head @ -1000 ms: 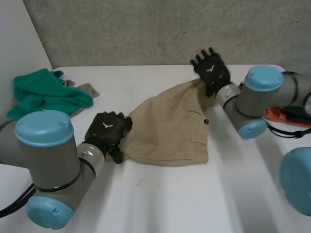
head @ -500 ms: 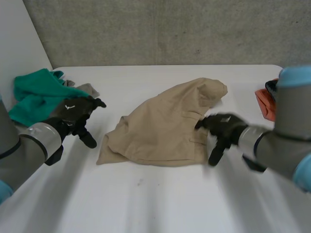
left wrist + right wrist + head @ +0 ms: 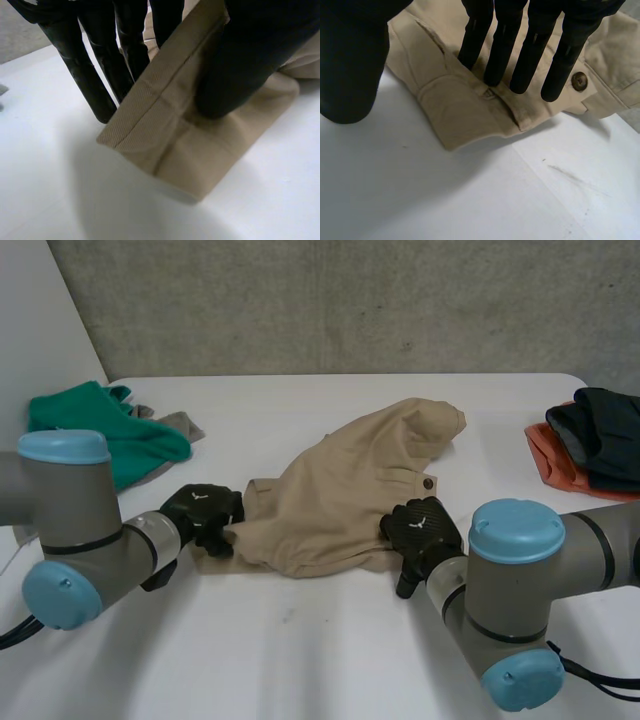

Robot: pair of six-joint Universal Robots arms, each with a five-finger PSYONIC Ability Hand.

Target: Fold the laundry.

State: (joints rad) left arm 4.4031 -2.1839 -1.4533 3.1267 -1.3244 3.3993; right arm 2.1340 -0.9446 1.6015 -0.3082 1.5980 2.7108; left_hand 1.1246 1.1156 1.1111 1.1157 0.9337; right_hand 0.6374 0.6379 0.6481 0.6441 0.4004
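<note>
Pinching, with left hand (image 3: 205, 515), the lower-left corner of tan shorts (image 3: 340, 490) lying mid-frame; pressing straight, unclosed fingers of right hand (image 3: 420, 528) on their lower-right edge. Spreading beneath: white table (image 3: 300, 660); green cloth (image 3: 110, 435) lying upper left, grey concrete wall (image 3: 350, 300) running along the top.

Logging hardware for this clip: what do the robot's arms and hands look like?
The left arm and right arm are thick grey tubes with round light-blue joint caps. The left hand and right hand are black, slim-fingered, each with a small white mark on its back.
</note>
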